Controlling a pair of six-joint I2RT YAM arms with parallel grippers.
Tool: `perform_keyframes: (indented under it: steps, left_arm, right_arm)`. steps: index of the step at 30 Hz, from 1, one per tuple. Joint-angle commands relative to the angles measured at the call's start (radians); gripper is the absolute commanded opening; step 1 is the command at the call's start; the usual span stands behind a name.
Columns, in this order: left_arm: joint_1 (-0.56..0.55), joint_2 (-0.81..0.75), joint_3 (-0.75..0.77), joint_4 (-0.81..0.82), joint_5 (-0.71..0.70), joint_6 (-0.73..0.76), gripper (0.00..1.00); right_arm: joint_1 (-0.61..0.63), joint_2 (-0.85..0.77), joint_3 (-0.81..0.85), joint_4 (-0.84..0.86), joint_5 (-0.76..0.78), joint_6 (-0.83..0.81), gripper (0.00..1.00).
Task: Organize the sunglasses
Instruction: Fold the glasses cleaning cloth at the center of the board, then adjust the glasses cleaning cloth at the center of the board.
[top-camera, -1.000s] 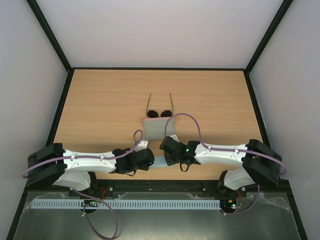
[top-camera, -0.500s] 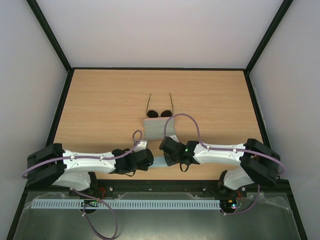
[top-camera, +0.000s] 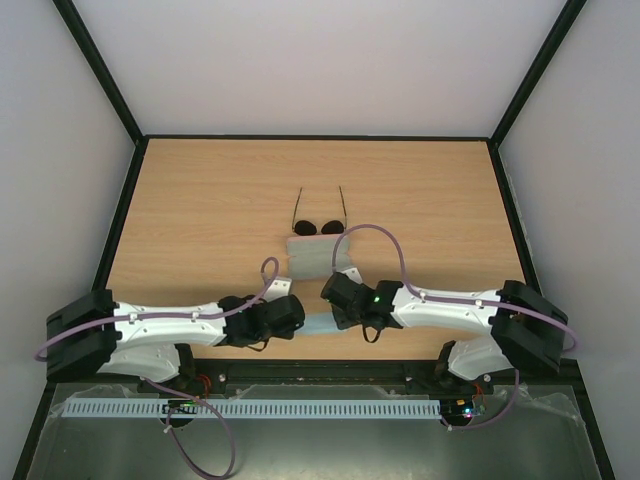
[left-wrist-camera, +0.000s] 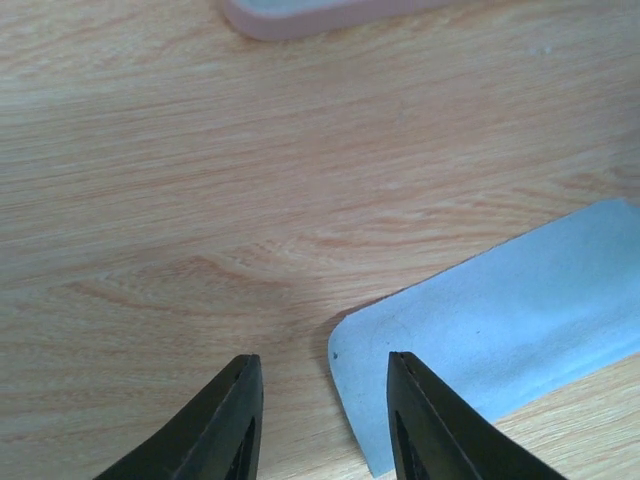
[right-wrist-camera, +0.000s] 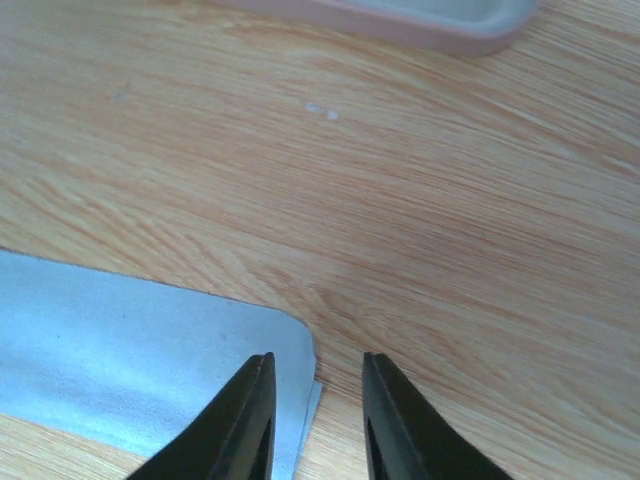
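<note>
The sunglasses (top-camera: 318, 226) lie unfolded mid-table, round dark lenses toward me, temple arms pointing away. The pink case (top-camera: 318, 258) lies just in front of them; its edge shows in the left wrist view (left-wrist-camera: 320, 12) and the right wrist view (right-wrist-camera: 400, 20). The light blue cloth (top-camera: 316, 324) lies flat between both grippers. My left gripper (left-wrist-camera: 322, 410) is open, its jaws straddling the cloth's left corner (left-wrist-camera: 500, 330). My right gripper (right-wrist-camera: 316, 405) is open, its jaws straddling the cloth's right corner (right-wrist-camera: 150, 340). Neither holds anything.
The wooden table (top-camera: 200, 200) is ringed by a black frame and white walls. A metal tray (top-camera: 300, 440) with a white slotted rail lies below the arm bases.
Both arms have shifted slightly; the left arm drew a little to the left and the right arm's cable loop rose. Sunglasses, case and cloth have not moved.
</note>
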Motion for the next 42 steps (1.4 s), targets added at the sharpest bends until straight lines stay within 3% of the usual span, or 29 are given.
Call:
perform_keyframes:
  steps: [1,4,6,8,12,13,26,32,38,42]
  left_arm:
    - [0.022,-0.044,0.055,-0.075,-0.026,0.011,0.42]
    - [0.034,-0.065,0.096,-0.115,-0.021,0.028,0.55]
    - [0.043,-0.080,0.126,-0.145,-0.017,0.039,0.70]
    - [0.051,-0.097,0.151,-0.158,-0.004,0.054,0.95]
    - [0.078,-0.113,0.192,-0.159,0.052,0.099,0.99]
    - [0.082,-0.114,0.199,-0.158,0.063,0.108,0.99]
    - [0.083,-0.140,0.186,-0.059,0.169,0.081,0.99]
    - [0.085,-0.121,0.175,0.027,0.221,0.112,0.99]
    - [0.095,-0.178,0.126,0.145,0.311,0.067,0.99]
    - [0.121,-0.279,0.034,0.255,0.386,0.016,0.99]
  right_arm:
    - [-0.006,-0.055,0.017,-0.108,0.062,0.023,0.28]
    - [-0.011,-0.109,0.014,-0.146,0.059,0.038,0.39]
    - [-0.016,-0.155,0.011,-0.172,0.046,0.049,0.46]
    - [-0.021,-0.206,0.014,-0.206,0.031,0.063,0.56]
    - [-0.022,-0.337,0.019,-0.264,0.019,0.106,0.97]
    - [-0.023,-0.370,0.018,-0.274,0.019,0.115,0.99]
    - [-0.025,-0.559,0.026,-0.328,-0.058,0.232,0.99]
    - [-0.025,-0.645,0.057,-0.362,-0.068,0.212,0.99]
    - [-0.033,-0.693,-0.022,-0.229,-0.135,0.186,0.99]
    - [-0.073,-0.705,-0.075,-0.106,-0.268,0.191,0.99]
